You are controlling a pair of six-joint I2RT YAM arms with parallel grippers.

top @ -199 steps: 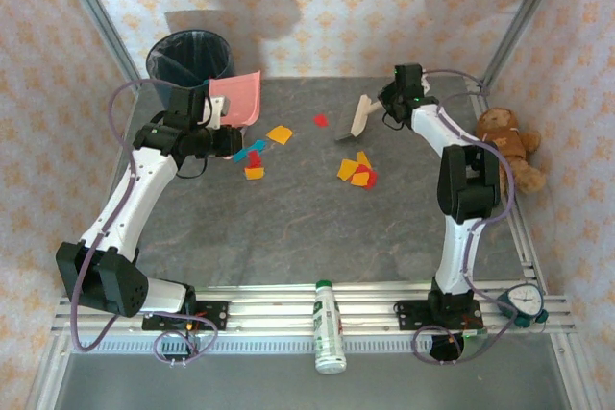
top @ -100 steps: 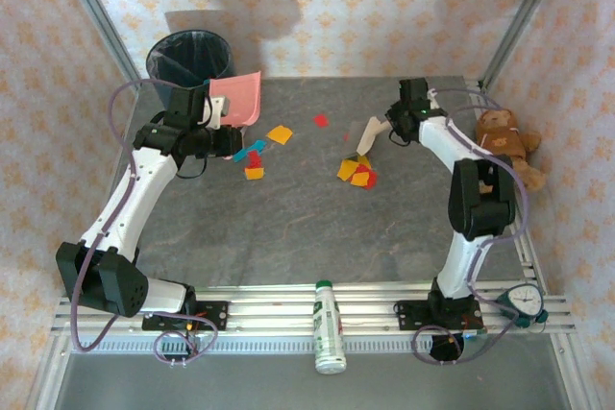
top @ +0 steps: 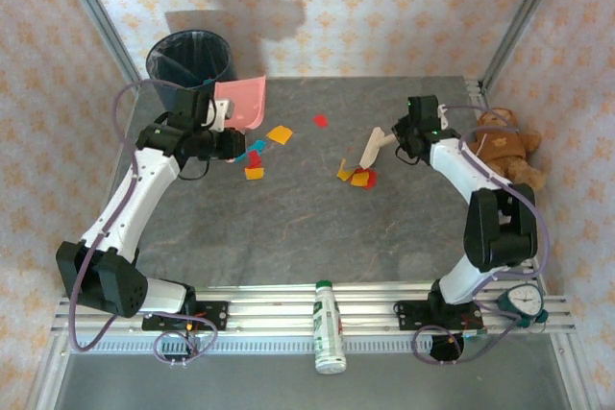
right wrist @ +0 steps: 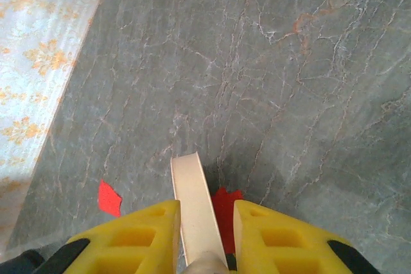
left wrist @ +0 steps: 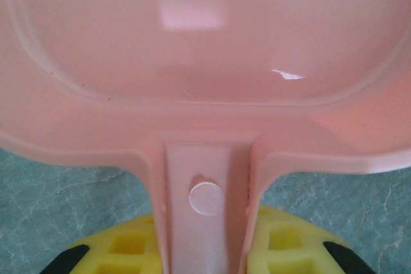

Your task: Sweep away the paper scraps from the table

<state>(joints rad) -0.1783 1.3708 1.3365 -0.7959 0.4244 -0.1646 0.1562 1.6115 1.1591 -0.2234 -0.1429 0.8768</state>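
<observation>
Right end effector [right wrist: 205,222] swung brush [top: 373,149] down beside scraps [top: 356,176], clamped on it. Left end effector [left wrist: 205,251] grips dustpan [top: 242,101]. Scraps all on worktop [top: 307,228], two clusters; dustpan looks empty. Sweeping barely begun.

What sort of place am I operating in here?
Most likely a staged robot test cell, not a real room: a grey table with aluminium rails, wallpapered panels boxing it in, and props like a teddy bear and bin.

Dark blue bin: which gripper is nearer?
Left. The left gripper holds the pink dustpan just in front of the bin; the right gripper, with the brush, is across the table.
</observation>
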